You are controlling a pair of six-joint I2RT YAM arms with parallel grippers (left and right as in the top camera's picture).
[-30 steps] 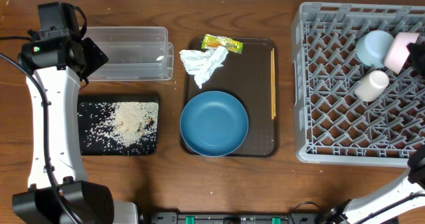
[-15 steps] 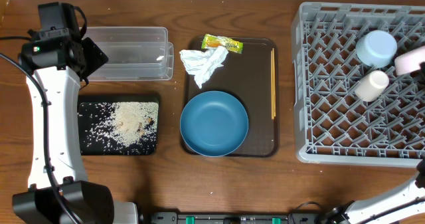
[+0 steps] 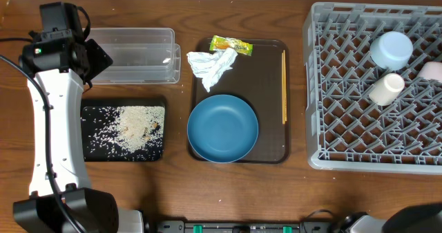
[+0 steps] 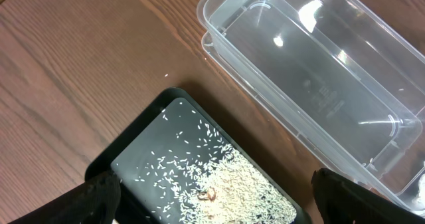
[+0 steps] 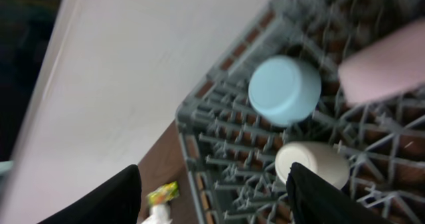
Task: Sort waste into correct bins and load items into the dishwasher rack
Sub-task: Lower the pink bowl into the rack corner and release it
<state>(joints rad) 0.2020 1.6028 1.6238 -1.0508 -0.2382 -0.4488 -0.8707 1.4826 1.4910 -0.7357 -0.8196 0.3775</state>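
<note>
The grey dishwasher rack (image 3: 345, 122) holds a light-blue bowl (image 3: 391, 50), a cream cup (image 3: 386, 89) and, at its right edge, a pale pink bowl (image 3: 433, 70). My right gripper (image 5: 216, 197) hovers open above the rack (image 5: 219, 144), holding nothing, and is out of the overhead view. Under it lie the blue bowl (image 5: 284, 90), the cup (image 5: 312, 163) and the blurred pink bowl (image 5: 385, 68). The dark-blue dish (image 3: 222, 128), chopsticks (image 3: 284, 86), napkin (image 3: 213, 63) and wrapper (image 3: 231, 45) lie on the brown tray (image 3: 269, 146). My left gripper (image 4: 222, 204) hangs open over the rice (image 4: 232, 184) in the black tray (image 4: 133, 144).
The clear tub (image 3: 135, 54) stands behind the black tray (image 3: 90, 146), with my left arm (image 3: 52, 115) along the table's left side. In the left wrist view the tub (image 4: 312, 84) is beside the black tray. Bare wood separates the brown tray and the rack.
My right gripper carried the pink bowl rightward over the rack, opened, and left the overhead view. The bowl now sits at the rack's right edge. The left arm has not moved.
</note>
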